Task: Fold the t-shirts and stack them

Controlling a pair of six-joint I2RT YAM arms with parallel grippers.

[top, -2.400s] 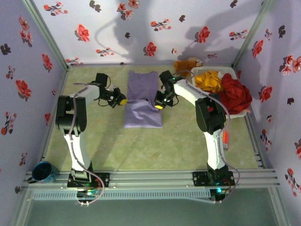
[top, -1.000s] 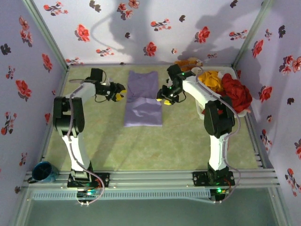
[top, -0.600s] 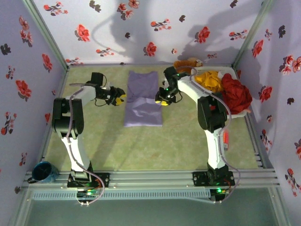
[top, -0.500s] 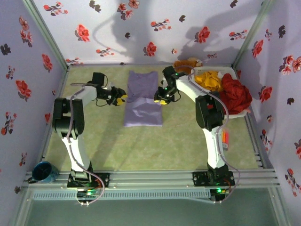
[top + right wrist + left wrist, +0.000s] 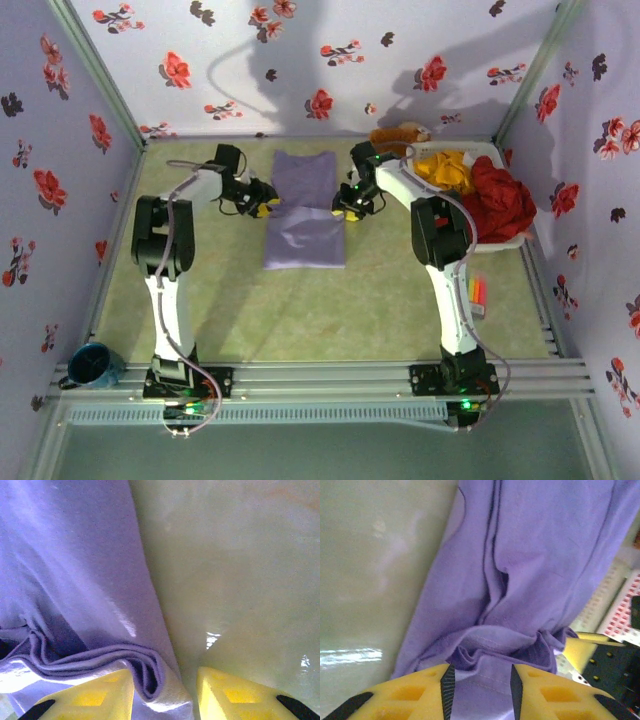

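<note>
The large lavender-purple cotton t-shirt (image 5: 305, 235) lies flat on the far middle of the green table (image 5: 300, 320). It is partly folded, with a crease running across it at the level of the two grippers. In the left wrist view the cloth (image 5: 530, 555) bunches into a small ridge just ahead of the fingertips. In the right wrist view its edge (image 5: 75, 570) curls into a rolled fold.

Compared with half a second ago, the left gripper (image 5: 263, 209) has shifted closer to the shirt's left edge, and the left arm's elbow has swung inward. The right gripper (image 5: 347, 211) sits at the shirt's right edge, much as before, and the shirt itself has not visibly moved.

Both arms reach forward and inward, wrists low over the table. The left gripper's (image 5: 480, 690) yellow fingers stand apart with purple cloth lying in the gap. The right gripper (image 5: 165, 695) is likewise spread, the rolled hem against its one finger and bare table by the other.

At the far right, a white plastic basket (image 5: 495, 243) holds a red shirt (image 5: 503, 200) and an orange-yellow shirt (image 5: 445, 170). A brown plush toy (image 5: 395, 135) sits beside the basket.
</note>
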